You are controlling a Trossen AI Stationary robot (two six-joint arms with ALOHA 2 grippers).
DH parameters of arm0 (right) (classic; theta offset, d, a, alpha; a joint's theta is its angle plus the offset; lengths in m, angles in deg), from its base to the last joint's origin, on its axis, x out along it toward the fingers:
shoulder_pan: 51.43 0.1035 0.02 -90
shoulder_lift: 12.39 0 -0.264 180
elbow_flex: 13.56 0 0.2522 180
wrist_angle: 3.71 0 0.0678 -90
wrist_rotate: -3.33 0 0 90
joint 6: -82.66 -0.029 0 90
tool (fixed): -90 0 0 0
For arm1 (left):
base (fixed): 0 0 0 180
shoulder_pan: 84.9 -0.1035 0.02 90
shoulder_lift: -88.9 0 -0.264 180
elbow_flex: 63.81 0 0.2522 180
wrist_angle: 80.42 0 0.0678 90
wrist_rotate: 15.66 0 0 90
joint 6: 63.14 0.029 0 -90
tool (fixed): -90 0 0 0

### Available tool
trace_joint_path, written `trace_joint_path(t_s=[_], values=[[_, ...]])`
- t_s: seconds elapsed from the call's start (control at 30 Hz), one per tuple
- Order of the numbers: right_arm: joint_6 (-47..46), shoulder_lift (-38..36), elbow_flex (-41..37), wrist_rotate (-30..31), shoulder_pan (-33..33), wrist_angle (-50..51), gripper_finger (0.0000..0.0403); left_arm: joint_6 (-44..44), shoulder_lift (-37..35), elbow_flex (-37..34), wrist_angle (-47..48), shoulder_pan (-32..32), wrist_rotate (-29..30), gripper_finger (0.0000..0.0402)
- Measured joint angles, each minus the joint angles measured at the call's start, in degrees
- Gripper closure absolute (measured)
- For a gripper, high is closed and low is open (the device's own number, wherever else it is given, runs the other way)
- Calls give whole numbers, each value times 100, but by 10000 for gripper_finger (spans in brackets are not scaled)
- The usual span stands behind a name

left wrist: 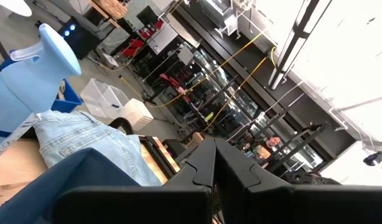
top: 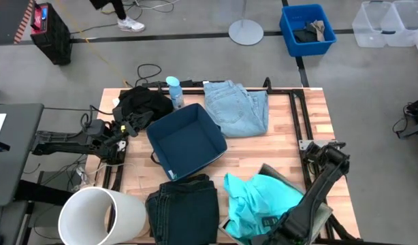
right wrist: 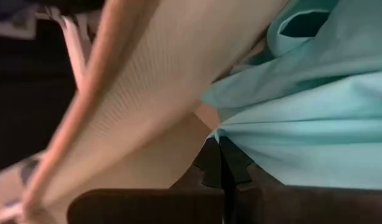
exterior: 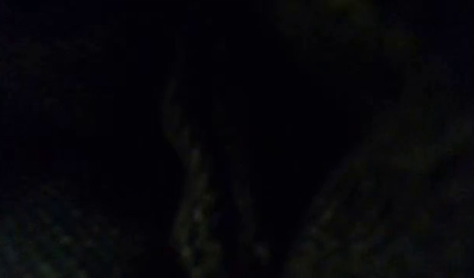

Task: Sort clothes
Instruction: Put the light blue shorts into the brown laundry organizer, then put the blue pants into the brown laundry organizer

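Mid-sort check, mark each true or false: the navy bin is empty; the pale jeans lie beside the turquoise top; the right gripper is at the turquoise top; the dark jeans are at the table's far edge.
1. The navy bin is empty. True.
2. The pale blue jeans lie beside the turquoise top. False: they lie apart, jeans far side, top near side.
3. The right gripper is at the turquoise top. True.
4. The dark navy jeans are at the far edge. False: near edge, beside the white bucket.
5. The left gripper is by the black garment. True.

Turquoise top (top: pixel 262 197), pale blue jeans (top: pixel 236 106), black garment (top: pixel 144 103), dark navy jeans (top: pixel 183 207), navy bin (top: pixel 186 141), white cylinder (top: pixel 100 215).
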Motion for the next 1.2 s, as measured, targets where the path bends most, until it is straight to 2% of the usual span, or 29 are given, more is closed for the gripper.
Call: trace_joint_path(t_s=[0.23,0.43,0.57,0.77,0.9,1.03,1.2], values=[[-1158,-531,8,30,-75,-88,379,-166,0,0,4,0,-2,401],[-1830,-1070,9,594,-167,-82,339,-192,0,0,4,0,-3,401],[-1973,-1495,9,714,-429,-98,320,-249,0,0,2,0,-9,401],[-1664,-2092,9,1322,-927,-97,315,-261,0,0,-2,-2,-113,401],[-1347,-2459,9,1825,-1519,29,315,-259,0,0,-2,-1,-207,401],[-481,-2731,9,2473,-2362,-80,316,-259,2,0,-2,-2,-228,401],[19,-2915,9,2623,-3827,-95,316,-257,0,0,0,-1,-241,401]])
